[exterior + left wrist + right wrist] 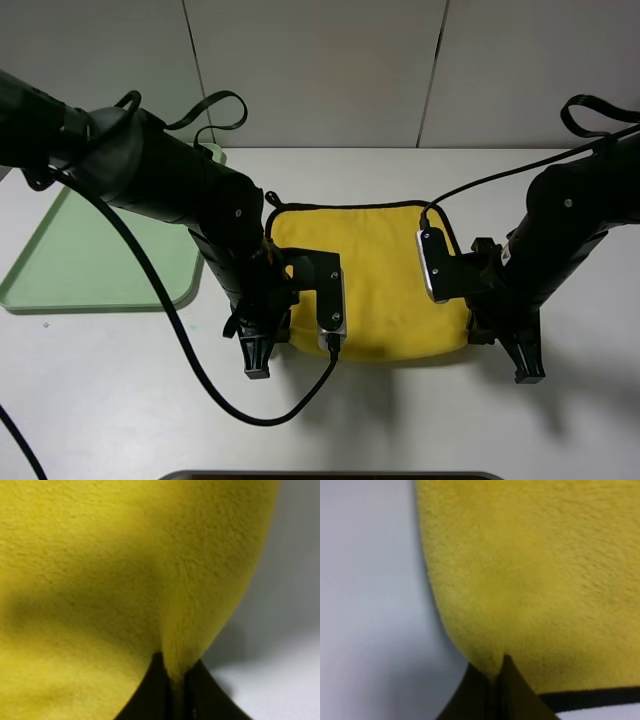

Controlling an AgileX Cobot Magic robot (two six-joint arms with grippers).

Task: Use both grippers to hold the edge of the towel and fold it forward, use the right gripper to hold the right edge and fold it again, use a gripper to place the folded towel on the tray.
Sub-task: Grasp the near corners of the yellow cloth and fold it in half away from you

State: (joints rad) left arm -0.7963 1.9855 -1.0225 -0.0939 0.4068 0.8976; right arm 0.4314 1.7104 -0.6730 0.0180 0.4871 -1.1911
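**Yellow towel pinched at both near corners**

Yellow plush fills both wrist views. In each one, two black fingers are closed tight on a small ridge of cloth. The left gripper (175,690) has the towel (375,265) clamped at its near left corner, and the right gripper (496,685) has it clamped at its near right corner. A strip of the black edge (590,698) runs just beside the right fingers. In the high view the two arms stand on either side of the cloth, and a soft shadow lies on the white table (120,400) under the towel's near side. Beyond that, the towel spreads flat on the table, with black trim along its far side and a small loop (272,200) at the far left corner. The pale green tray (90,260) sits to the left, apart from the towel and partly hidden behind the left arm. Pale wall panels (320,70) close off the back.
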